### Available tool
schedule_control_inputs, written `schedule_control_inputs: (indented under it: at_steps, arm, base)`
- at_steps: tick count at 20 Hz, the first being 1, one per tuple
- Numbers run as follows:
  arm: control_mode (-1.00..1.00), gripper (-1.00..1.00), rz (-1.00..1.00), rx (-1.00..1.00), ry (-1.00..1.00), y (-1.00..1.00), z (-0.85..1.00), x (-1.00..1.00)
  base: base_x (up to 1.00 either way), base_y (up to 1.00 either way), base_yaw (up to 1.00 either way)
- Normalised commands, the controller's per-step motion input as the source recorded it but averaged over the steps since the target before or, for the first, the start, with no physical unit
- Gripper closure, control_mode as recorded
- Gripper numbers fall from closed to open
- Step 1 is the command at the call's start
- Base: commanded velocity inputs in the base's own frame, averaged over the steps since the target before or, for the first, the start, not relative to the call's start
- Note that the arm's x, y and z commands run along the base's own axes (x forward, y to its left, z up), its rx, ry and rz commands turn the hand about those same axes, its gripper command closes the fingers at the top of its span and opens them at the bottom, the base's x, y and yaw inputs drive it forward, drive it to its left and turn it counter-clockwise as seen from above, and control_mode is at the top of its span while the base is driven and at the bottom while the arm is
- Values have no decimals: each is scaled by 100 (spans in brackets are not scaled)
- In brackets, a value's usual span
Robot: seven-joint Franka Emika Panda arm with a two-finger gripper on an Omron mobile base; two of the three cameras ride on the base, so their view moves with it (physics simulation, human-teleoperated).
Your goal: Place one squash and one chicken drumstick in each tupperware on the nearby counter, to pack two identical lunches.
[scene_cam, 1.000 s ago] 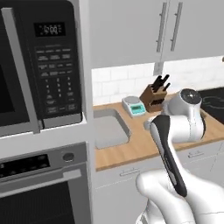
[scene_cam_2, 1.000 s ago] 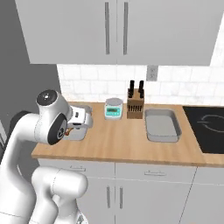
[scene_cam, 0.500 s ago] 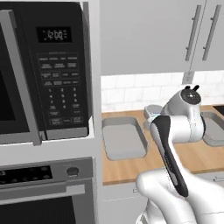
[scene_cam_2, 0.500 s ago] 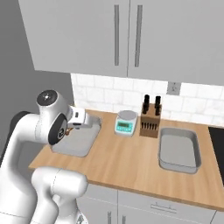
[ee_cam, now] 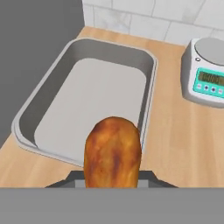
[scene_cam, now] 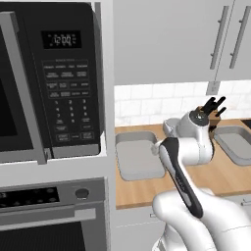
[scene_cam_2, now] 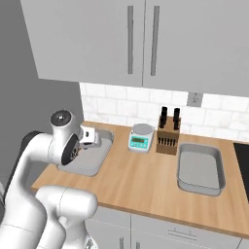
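Rolled left along the tabletop (scene_cam: pixel 147 188) earlier, now stopped: left base view now has microwave (scene_cam: pixel 49 83) large and left tupperware (scene_cam: pixel 138 156) centred, so drop-off close. Right base view: two tupperware, left (scene_cam_2: pixel 92 156) under arm, right (scene_cam_2: pixel 200 168) well apart, plus one scale (scene_cam_2: pixel 140 136), one knife block (scene_cam_2: pixel 168 138). Hand view: pincer (ee_cam: pixel 113 177) clamped on one drumstick (ee_cam: pixel 113 151), above near rim of empty tupperware (ee_cam: pixel 89 94). No squash seen.

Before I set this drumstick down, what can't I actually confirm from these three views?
- End effector fingers: hand view, hidden behind the chicken drumstick.
- Drumstick's bone end: hand view, cut off below.
- Left tupperware near corner: left base view, arm covers it.
- Scale reading: too small.
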Motion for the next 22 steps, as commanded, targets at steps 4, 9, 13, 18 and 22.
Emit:
schedule_control_inputs:
  at_steps: [4,9,13,18,22]
  arm:
    - [-100,100,0,0,5,47,-61,38]
    - [-100,100,0,0,10,23,-9,42]
    - [-100,100,0,0,11,0,0,46]
    - [-100,100,0,0,5,0,-17,39]
    - [-100,100,0,0,0,0,-38,19]
  base:
    - [0,0,0]
    - [0,0,0]
    - [0,0,0]
    - [0,0,0]
    - [0,0,0]
